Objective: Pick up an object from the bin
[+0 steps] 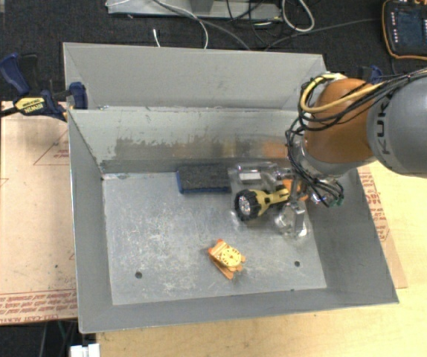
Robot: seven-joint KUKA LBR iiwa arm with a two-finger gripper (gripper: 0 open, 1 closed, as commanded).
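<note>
My gripper [294, 220] hangs low over the right part of the bin floor, under the orange wrist cover. Just to its left, touching or nearly touching it, lies a yellow-and-black toy-like thing [256, 201] with a round black end pointing left. Whether the gripper has hold of it I cannot tell. Behind that thing, near the back wall, lies a silvery shiny piece [252, 175].
A dark blue-grey rectangular block [203, 178] lies against the back wall, left of the gripper. A small orange-tan thing [226, 257] sits alone near the front middle. The arm reaches in from the right over the bin's right wall.
</note>
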